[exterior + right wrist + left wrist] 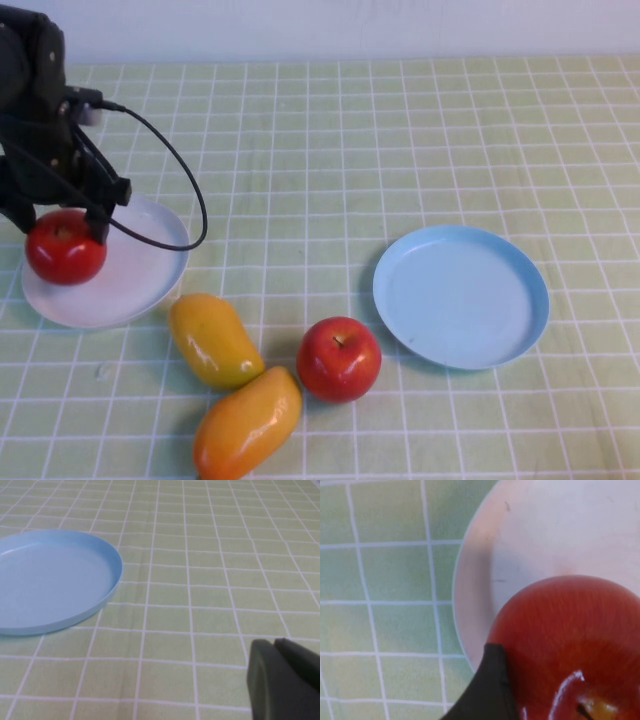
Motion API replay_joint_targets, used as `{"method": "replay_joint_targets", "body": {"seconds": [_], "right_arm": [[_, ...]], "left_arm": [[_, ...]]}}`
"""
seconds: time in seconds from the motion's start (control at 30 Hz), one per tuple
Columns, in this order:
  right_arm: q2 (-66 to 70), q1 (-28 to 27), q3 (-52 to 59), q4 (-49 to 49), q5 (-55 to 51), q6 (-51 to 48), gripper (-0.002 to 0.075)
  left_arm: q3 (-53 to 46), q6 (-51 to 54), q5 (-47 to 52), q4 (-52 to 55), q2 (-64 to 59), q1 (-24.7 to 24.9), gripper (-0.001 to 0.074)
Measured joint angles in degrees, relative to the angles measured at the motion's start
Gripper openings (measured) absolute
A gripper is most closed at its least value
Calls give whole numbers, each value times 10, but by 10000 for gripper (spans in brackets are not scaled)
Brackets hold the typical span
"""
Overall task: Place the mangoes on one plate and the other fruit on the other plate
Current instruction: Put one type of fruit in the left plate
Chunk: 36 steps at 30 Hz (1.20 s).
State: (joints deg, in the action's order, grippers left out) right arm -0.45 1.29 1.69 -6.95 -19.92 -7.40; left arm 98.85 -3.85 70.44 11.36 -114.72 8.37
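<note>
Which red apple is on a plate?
The apple at the left gripper, sitting on the white plate's left edge. The other apple lies on the tablecloth beside the two mangoes. The right gripper is parked elsewhere.

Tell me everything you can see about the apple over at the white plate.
The apple is round, glossy red with faint streaks and a stem dimple on top. It sits upright at the left edge of the white plate, under the left gripper, whose dark fingers flank it. One finger lies against its side. The right gripper is far off, near the blue plate.
</note>
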Motion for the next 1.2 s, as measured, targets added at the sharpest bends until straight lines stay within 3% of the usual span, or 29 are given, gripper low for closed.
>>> {"method": "replay_joint_targets", "body": {"seconds": [0.27,0.4,1.2], "right_arm": [[0,0,0,0,0,0,-17],[0,0,0,0,0,0,-16],[0,0,0,0,0,0,-16]], "left_arm": [[0,7,-2,14,-20,2,601],[0,12,-2,22,-20,2,666],[0,7,-3,24,44,14,669]]}}
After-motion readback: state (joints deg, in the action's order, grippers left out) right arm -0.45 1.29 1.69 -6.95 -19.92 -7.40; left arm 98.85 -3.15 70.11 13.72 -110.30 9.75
